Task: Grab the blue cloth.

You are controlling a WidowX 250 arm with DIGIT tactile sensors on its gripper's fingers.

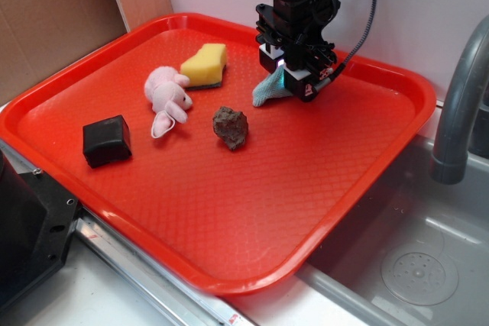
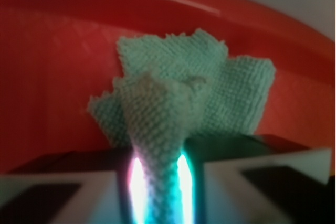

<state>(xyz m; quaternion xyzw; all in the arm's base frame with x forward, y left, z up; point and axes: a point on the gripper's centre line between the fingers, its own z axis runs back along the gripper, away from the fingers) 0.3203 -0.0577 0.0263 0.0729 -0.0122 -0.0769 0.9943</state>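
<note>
The blue cloth is a small pale teal woven rag at the back of the red tray. My gripper is down on it from above and shut on a pinched fold. In the wrist view the cloth fans out ahead with ruffled edges, and a narrow strip of it runs down between the two glowing pads of my gripper. The cloth's free end touches the tray surface.
A yellow sponge lies left of the cloth. A pink plush toy, a brown rock-like lump and a black block lie further forward and left. A grey faucet and sink are to the right.
</note>
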